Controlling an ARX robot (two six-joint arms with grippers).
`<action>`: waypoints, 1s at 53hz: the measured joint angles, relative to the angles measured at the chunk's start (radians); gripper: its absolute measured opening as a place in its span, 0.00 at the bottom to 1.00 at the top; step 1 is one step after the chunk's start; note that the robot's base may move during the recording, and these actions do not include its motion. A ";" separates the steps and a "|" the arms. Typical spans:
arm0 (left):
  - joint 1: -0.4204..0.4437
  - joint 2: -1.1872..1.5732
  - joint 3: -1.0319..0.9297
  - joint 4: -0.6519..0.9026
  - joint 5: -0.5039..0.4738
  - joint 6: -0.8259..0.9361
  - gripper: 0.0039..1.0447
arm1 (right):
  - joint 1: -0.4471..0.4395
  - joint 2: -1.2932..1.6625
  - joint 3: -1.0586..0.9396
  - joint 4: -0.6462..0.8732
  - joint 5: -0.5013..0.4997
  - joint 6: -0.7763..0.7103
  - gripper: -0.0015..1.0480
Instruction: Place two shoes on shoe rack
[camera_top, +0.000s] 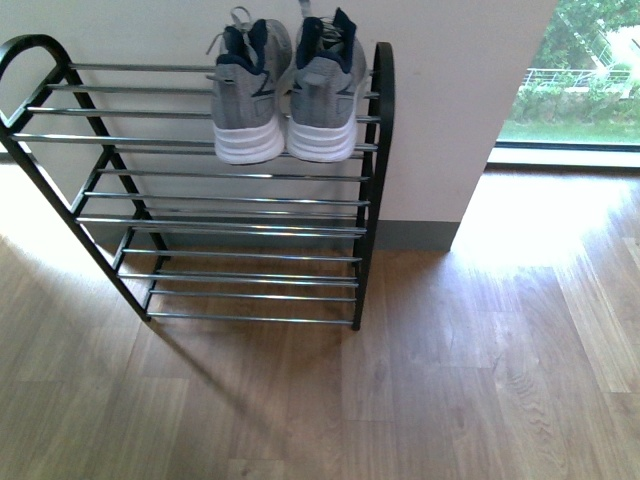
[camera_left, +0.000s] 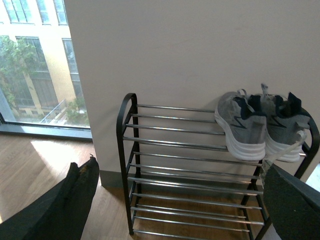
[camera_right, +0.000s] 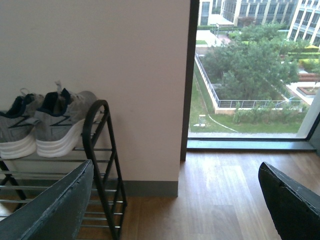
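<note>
The left pincer (camera_left: 180, 168) and right pincer (camera_right: 176, 169) both gape empty, well apart from the pair of grey knit, white-soled sneakers (camera_top: 250, 100) lying ahead on the black-framed, chrome-rod shoe rack (camera_top: 220, 175), top tier, right end, long axes crossing the rods, judged nearer the right arm.

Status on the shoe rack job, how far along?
Done: both grey sneakers sit side by side on the top shelf of the shoe rack, at its right end. In hand: nothing; the left gripper and right gripper are open and empty. Left: nothing apparent.
</note>
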 joint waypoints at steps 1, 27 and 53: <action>0.000 0.000 0.000 0.000 0.000 0.000 0.93 | 0.000 0.000 0.000 0.000 0.000 0.000 0.91; 0.001 0.000 0.000 0.000 0.003 0.000 0.91 | 0.000 0.000 0.000 0.000 0.003 0.000 0.91; 0.001 0.000 0.000 0.000 0.003 0.000 0.91 | 0.000 0.000 0.000 0.000 0.003 0.000 0.91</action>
